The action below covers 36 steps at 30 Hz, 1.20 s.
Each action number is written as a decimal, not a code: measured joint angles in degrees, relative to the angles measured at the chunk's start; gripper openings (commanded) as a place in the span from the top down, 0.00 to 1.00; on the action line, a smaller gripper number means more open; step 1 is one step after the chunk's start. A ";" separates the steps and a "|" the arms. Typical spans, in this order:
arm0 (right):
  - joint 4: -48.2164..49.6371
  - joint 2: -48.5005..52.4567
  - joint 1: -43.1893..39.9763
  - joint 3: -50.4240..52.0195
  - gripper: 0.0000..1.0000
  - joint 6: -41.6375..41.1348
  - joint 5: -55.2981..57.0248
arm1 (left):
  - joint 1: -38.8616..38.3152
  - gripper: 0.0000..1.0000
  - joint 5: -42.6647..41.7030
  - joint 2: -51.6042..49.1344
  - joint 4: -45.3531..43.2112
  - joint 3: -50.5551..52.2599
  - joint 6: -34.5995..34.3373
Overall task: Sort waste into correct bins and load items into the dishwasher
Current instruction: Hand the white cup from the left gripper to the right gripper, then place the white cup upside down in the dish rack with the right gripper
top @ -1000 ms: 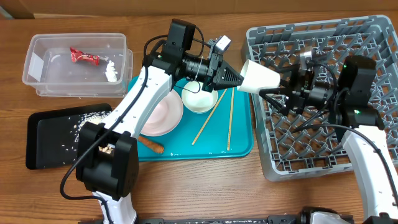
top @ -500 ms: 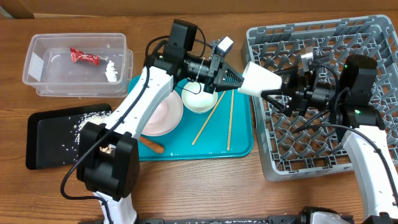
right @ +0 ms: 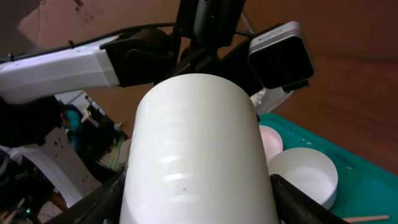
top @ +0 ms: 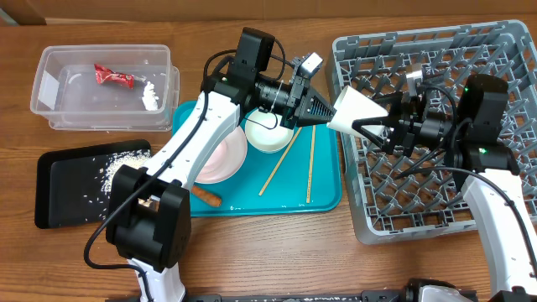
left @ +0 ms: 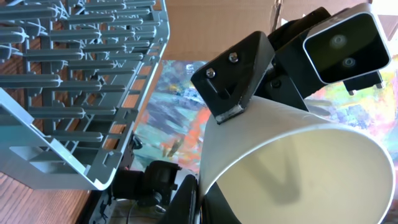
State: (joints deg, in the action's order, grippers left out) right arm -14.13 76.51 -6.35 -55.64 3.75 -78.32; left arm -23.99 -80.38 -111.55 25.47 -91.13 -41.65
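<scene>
**Cup pushed deeper toward the right gripper, now over the rack's edge**

Closest in, the left wrist view shows the left gripper [top: 325,116] pinching the rim of the small white cup [top: 357,111], whose mouth faces that camera. One black finger [left: 236,81] of the right gripper [top: 376,127] lies flat on the cup's outer wall. In the right wrist view the cup's body fills the space between that gripper's fingers, but I cannot tell whether they press it or merely bracket it.

Over the last second the cup has slid a little rightward in the overhead frame. It now hangs above the left rim of the dish rack [top: 424,220]. I judge the handover nearly ready and the loading not yet done.

At lower centre, the chopsticks [top: 309,164], white bowl [top: 268,136] and pink bowl [top: 216,155] wait on the teal tray [top: 323,189]. Far off at upper left, the red wrapper [top: 113,77] and tissue [top: 151,94] lie in the clear tub [top: 50,109].
</scene>
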 measured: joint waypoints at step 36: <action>-53.42 7.67 -34.97 -24.28 0.60 -16.09 64.63 | 9.46 0.51 66.12 13.70 28.81 -0.42 16.20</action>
State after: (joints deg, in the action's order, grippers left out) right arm -67.55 84.18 -41.32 -79.92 -12.34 -13.69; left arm -14.52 -14.26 -97.84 54.28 -91.55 -25.45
